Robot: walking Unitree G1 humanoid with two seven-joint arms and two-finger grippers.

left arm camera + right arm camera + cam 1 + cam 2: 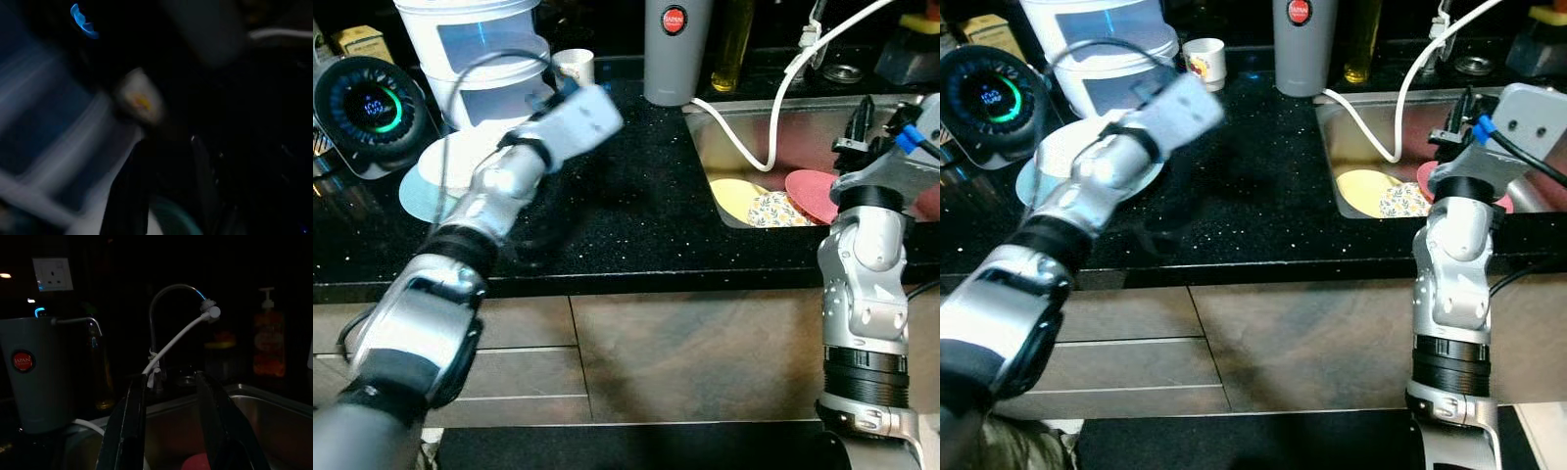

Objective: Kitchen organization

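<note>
Your stainless sink (705,147) holds yellow (736,196), patterned (775,210) and red plates (811,192) — right gripper (168,421), fingers apart, hovers above; left gripper (166,196), apart, nears a small paper cup (1205,61).

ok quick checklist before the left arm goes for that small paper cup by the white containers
1. Left gripper aimed at small paper cup: ok, the cup sits ahead of the fingers in the left wrist view.
2. Left fingers open: ok, a gap shows between them.
3. Cup upright on the black counter: ok.
4. Clearance from white containers beside the cup: cannot tell, the view is blurred.
5. Right gripper out of the way: ok, open over the sink.
6. Cup empty: cannot tell.
</note>
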